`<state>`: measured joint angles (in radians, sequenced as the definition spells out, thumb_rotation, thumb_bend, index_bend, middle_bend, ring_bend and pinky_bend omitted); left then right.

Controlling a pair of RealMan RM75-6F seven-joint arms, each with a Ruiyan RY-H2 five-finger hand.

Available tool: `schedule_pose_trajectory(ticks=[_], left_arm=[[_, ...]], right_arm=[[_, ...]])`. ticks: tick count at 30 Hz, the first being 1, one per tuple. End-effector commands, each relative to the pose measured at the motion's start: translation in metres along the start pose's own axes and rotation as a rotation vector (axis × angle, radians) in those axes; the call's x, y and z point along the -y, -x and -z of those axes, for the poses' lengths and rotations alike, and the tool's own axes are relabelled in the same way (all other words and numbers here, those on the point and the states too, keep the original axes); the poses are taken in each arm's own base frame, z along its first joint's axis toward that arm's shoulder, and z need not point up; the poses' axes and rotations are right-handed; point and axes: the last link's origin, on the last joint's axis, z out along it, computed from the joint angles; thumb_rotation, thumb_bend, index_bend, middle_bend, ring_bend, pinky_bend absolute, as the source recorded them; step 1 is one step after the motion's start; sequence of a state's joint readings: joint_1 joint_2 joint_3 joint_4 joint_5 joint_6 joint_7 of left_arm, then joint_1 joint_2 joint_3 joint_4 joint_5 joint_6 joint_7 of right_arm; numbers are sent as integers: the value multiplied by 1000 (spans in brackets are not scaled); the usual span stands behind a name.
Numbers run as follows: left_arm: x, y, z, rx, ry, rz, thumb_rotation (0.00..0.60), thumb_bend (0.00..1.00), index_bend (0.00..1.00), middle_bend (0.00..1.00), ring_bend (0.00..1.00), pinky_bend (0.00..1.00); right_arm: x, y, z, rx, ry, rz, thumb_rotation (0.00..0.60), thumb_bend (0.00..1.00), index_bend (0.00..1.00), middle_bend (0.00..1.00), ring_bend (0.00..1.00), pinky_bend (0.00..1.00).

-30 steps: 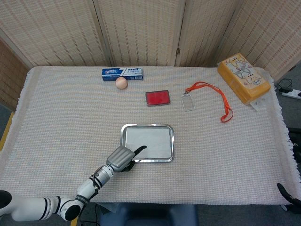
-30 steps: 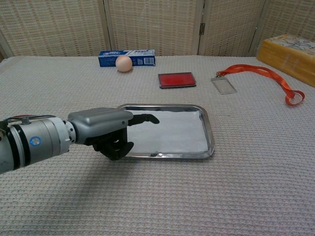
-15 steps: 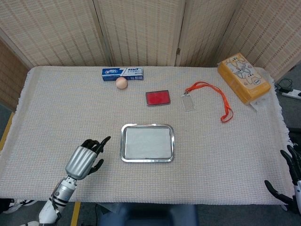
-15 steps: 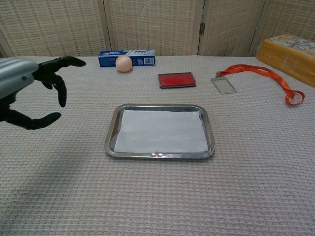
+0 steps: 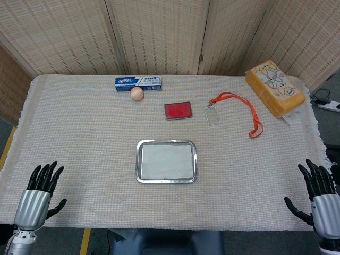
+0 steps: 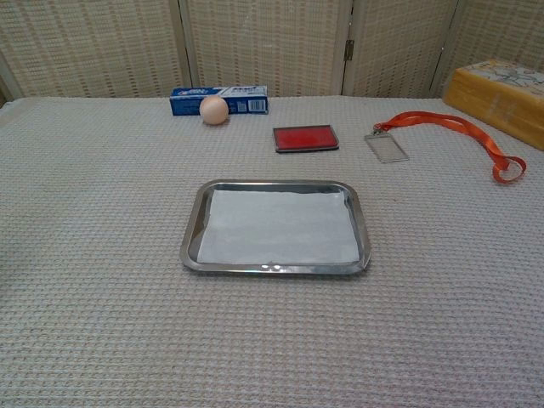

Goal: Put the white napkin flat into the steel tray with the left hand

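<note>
The white napkin lies flat inside the steel tray at the middle of the table. My left hand is at the table's front left corner in the head view, fingers spread and holding nothing, far from the tray. At the front right corner, my right hand is also spread and empty. Neither hand shows in the chest view.
At the back lie a blue toothpaste box, an egg, a red card case and a badge holder with orange lanyard. A yellow package sits at the far right.
My left hand has let go over the tray and drawn back left to the front left corner. My right hand has come further into view at the front right.
</note>
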<state>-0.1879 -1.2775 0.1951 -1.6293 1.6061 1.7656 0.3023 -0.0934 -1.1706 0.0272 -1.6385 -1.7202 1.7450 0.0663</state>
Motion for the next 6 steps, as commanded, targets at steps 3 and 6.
schedule_pose_trajectory(ticks=[3,6], left_arm=[[15,-4,-1,36,-59,33,600,232,0,0,0,0],[15,-3,-3,41,-49,32,600,233,0,0,0,0]], right_arm=[[-4,-2,-2,50,23,33,600,310,0,0,0,0],[-8,-6,-4,67,32,58,600,309,0,0,0,0]])
